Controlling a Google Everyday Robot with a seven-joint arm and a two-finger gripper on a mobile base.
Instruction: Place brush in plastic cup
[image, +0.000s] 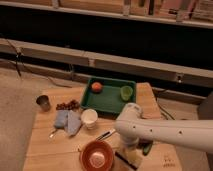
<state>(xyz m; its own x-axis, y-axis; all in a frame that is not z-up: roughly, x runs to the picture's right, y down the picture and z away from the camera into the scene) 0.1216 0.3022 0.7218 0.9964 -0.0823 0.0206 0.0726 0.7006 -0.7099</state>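
My gripper (128, 150) hangs from the white arm (165, 132), which reaches in from the right, low over the table's front edge just right of the red bowl. A tan, pale block that looks like the brush (133, 159) lies right under it, partly hidden. A white cup (89, 118) stands left of the arm, near the tray's front edge. A green cup (126, 92) stands in the right end of the green tray (107, 102).
A red bowl (96, 156) with something white in it is at the front. A black-handled utensil (107, 134), blue-grey cloth (67, 121), grapes (67, 105) and metal cup (43, 103) lie left. An orange fruit (96, 87) is in the tray.
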